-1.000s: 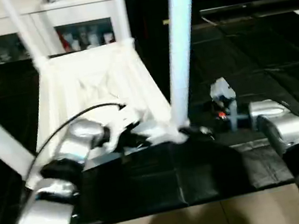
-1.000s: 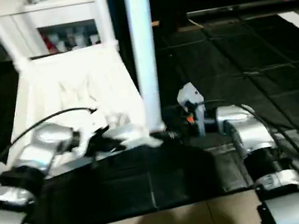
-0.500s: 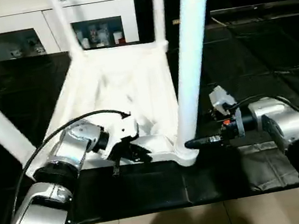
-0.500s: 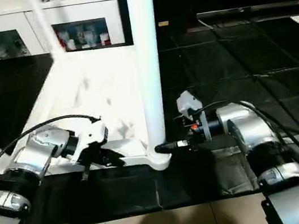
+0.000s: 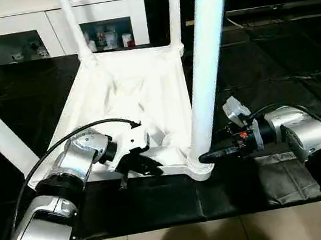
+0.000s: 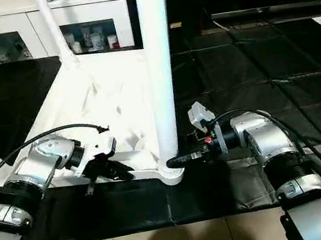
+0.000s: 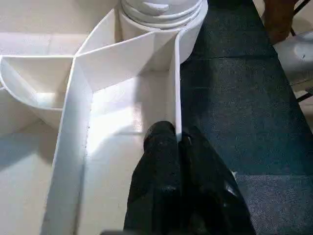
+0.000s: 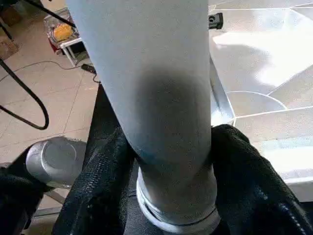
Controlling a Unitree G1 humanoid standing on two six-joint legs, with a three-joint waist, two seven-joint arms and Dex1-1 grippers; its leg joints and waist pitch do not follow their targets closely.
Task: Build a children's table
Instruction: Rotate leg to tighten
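Head high — wrists close (shared leg (image 5: 206, 81))

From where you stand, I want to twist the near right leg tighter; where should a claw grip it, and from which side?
Grip the near right leg low on its round shaft, just above the corner socket, coming in level from the robot's right. The right claw already straddles it there. The leg stands upright, and the tabletop blocks the other side.
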